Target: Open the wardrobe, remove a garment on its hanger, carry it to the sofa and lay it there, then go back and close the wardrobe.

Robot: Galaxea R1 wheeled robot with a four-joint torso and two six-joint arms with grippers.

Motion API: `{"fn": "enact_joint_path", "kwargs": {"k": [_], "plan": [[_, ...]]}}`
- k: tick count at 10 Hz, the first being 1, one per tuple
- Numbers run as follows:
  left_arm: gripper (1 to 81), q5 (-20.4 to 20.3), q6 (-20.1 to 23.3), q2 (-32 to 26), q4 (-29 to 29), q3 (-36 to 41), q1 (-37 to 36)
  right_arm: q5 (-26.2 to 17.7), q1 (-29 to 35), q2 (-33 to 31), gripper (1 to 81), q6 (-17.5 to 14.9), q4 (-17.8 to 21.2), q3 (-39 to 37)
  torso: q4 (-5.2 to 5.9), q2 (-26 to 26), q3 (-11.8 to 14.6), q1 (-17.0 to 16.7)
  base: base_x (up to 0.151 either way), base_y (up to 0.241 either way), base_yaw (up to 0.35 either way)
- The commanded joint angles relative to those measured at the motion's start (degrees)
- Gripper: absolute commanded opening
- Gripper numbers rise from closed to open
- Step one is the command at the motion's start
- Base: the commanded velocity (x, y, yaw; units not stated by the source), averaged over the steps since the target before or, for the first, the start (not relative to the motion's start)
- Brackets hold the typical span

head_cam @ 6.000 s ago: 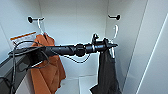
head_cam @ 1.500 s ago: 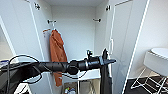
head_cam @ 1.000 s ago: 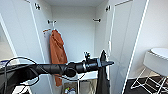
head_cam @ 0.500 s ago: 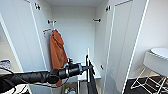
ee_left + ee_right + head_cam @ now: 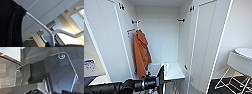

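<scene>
The left arm (image 5: pixel 121 86) comes in low from the left of the head view, a thick black jointed limb lying nearly level and reaching toward the middle. Its wrist ends in a flat dark plate set on edge, and the left gripper (image 5: pixel 162 77) sits just past it; its jaws are almost closed, holding the hanger. In the right wrist view, the robot's dark base (image 5: pixel 60 75) with round corner fittings lies below, its top facing up.
</scene>
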Motion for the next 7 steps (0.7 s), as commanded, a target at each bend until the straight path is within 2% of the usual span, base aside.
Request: {"fn": "enact_joint_path", "kwargs": {"k": [1,7], "plan": [[1.0,-2.05,0.95,1.02,2.77,3.13,-6.34,-2.48,2.73,0.33,81.1,-0.16,-0.15,0.76,0.0,0.0,0.0,0.0,0.0,0.0,0.0],[1.0,-3.35,1.05,1.81,2.85,3.13,-5.81,-2.48,2.99,0.33,81.1,-0.16,-0.15,0.76,0.0,0.0,0.0,0.0,0.0,0.0,0.0]]}}
